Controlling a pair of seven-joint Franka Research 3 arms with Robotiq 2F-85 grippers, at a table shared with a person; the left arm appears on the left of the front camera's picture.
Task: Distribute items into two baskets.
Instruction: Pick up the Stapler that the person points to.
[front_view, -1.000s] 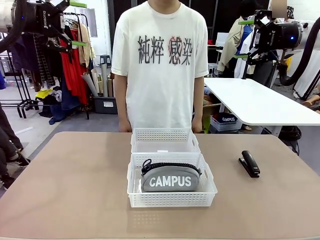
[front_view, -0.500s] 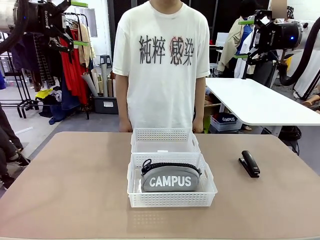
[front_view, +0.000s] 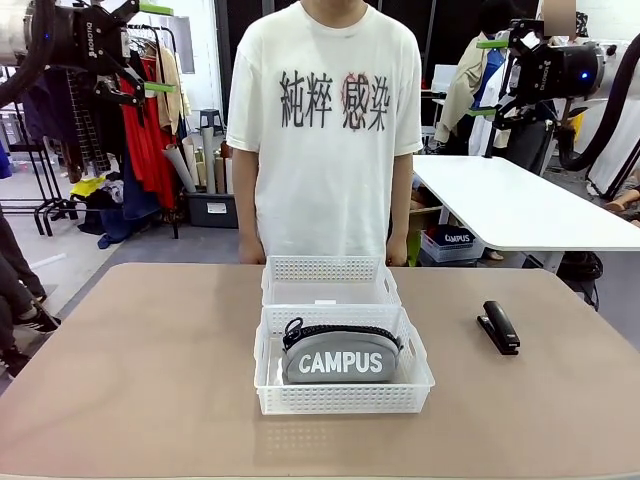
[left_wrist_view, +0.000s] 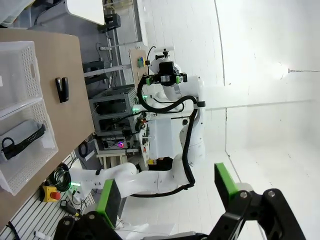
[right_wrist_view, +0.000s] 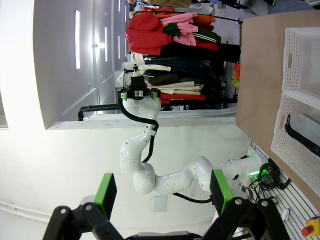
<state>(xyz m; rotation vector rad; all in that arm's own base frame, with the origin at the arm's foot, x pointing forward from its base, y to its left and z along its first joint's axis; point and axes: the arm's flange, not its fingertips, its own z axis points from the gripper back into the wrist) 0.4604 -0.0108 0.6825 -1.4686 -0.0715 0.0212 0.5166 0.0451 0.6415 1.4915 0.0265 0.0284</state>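
- Hanging high up on the left, the left gripper (front_view: 150, 47) has its jaws wide open and holds nothing.
- Far below those jaws, toward the middle, the grey pouch (front_view: 340, 358) lies inside the near basket (front_view: 345, 400). The far basket (front_view: 330, 268) sits right behind it, touching it.
- The black stapler (front_view: 498, 327) lies on the table (front_view: 150, 370), outside both baskets, far below the jaws of the right gripper (front_view: 487, 78).
- The right gripper hangs high up, with its jaws wide open and nothing in them.
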